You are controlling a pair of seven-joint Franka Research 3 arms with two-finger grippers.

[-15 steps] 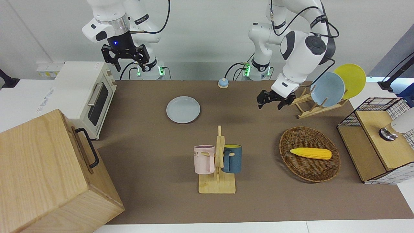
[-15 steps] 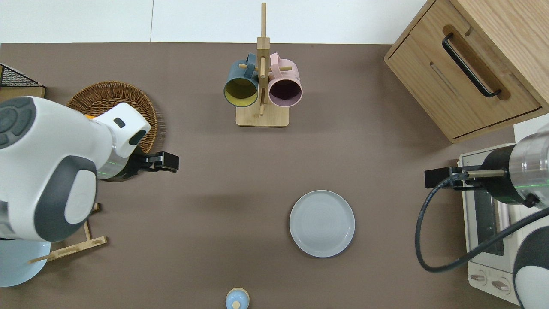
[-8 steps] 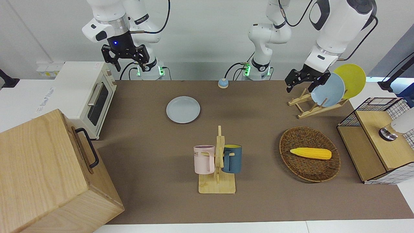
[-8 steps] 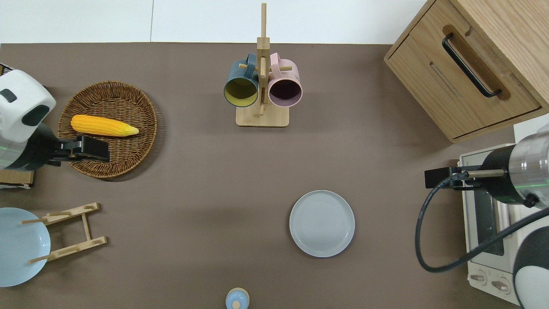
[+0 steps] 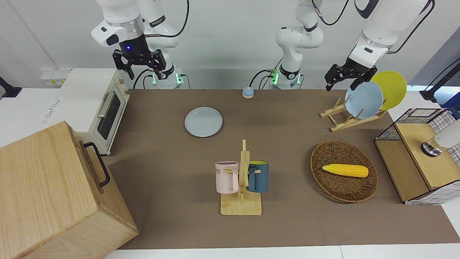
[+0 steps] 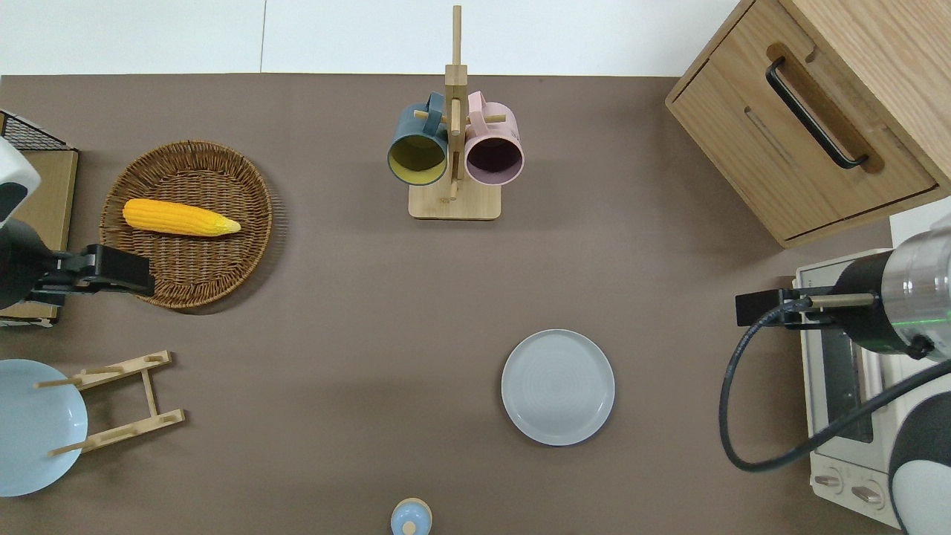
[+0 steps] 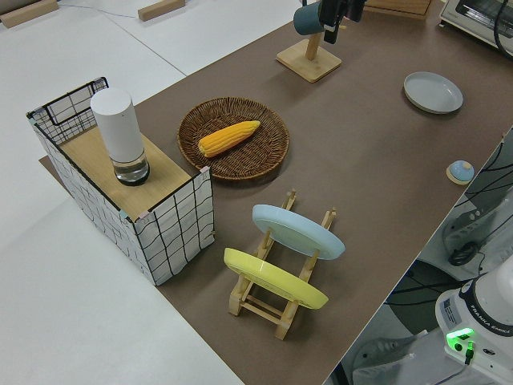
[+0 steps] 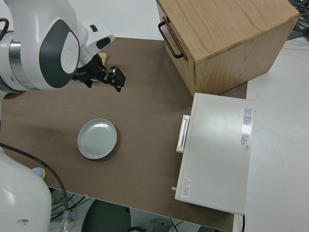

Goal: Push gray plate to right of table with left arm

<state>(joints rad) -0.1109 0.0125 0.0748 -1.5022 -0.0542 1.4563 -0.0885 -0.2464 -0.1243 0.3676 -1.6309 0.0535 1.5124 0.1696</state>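
matte brown table [image 5: 287,223], white walls

The gray plate [image 5: 203,122] lies flat on the table [image 5: 287,223], toward the right arm's end and nearer to the robots than the wooden mug rack [image 5: 242,187] with its pink mug [image 5: 226,176] and dark blue mug [image 5: 258,176]. The left gripper [image 5: 345,76] hangs in the air beside the light blue plate [image 5: 363,99] and yellow plate [image 5: 391,88], which stand tilted in the plate rack [image 5: 341,118]. The right arm is parked, and a corn cob [image 5: 345,170] rests in the wicker basket [image 5: 343,192].
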